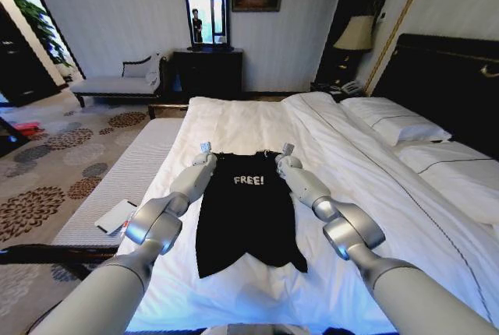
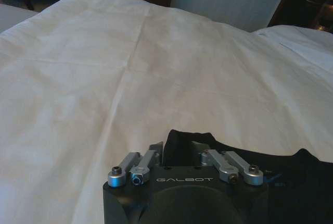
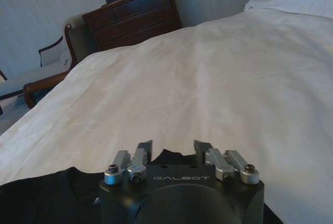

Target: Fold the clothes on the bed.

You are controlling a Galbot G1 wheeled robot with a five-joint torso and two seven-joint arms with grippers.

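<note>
Both grippers, left [image 1: 205,148] and right [image 1: 288,149], sit open-jawed at the T-shirt's [image 1: 248,218] shoulder edges mid-bed [image 1: 257,121]; bare duvet [image 2: 156,67] stretches beyond. Readable: "FREE!" on its chest, "GALBOT" on each gripper.

Silver-grey jointed arms; black GALBOT-marked left end effector [image 2: 177,151] with silver screwed finger links.
</note>
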